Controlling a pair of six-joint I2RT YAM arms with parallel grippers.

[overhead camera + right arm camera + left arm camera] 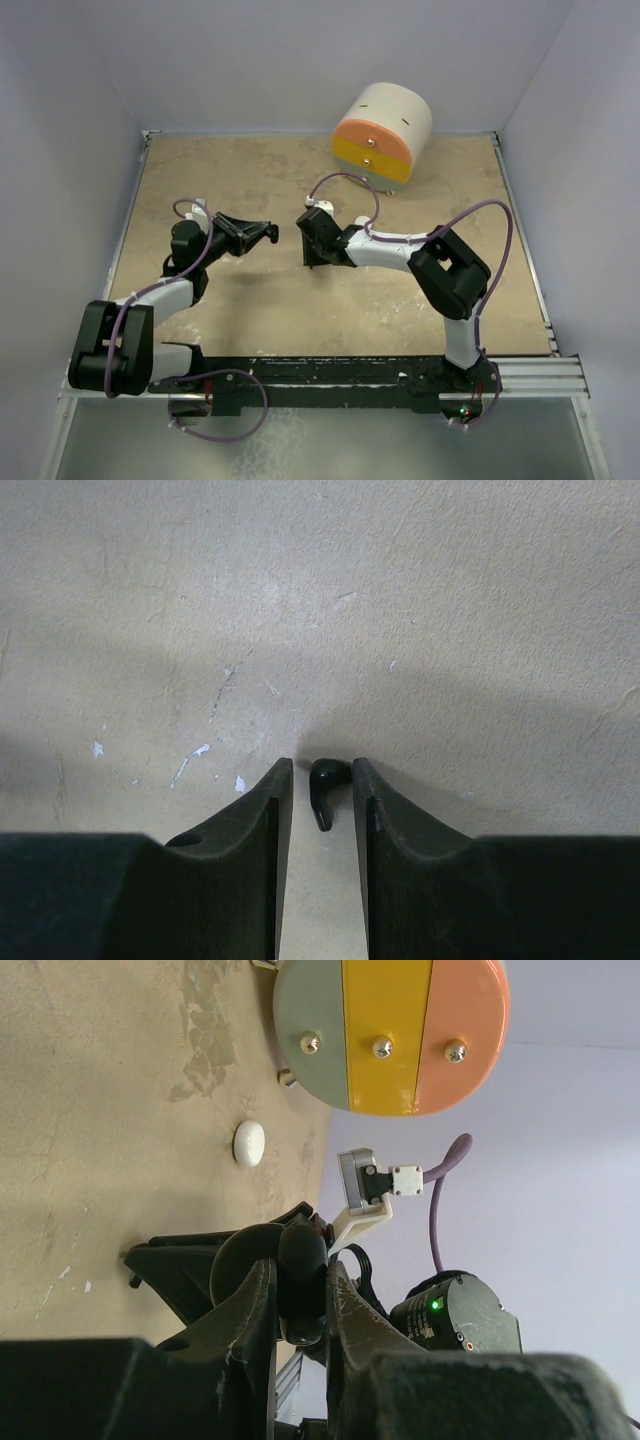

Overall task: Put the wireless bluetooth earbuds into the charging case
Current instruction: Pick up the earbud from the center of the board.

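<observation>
My left gripper (pixel 264 233) is shut on the charging case (pixel 301 1295), a small glossy black rounded case. I hold it above the table, and its round lid (pixel 232 1272) stands open to one side. In the left wrist view the fingertips (pixel 262 1278) pinch the case body. My right gripper (pixel 313 257) points down at the table, its jaws narrowly open. They straddle one small black earbud (pixel 326 782) with a short stem, lying on the table. The earbud touches the right finger; a gap separates it from the left finger. No second earbud is identifiable.
A cream cylindrical drawer unit (pixel 385 130) with orange and yellow fronts stands at the back. A small white oval object (pixel 249 1144) lies on the table near it. The tan table (pixel 250 300) is walled on three sides. The grippers are close together mid-table.
</observation>
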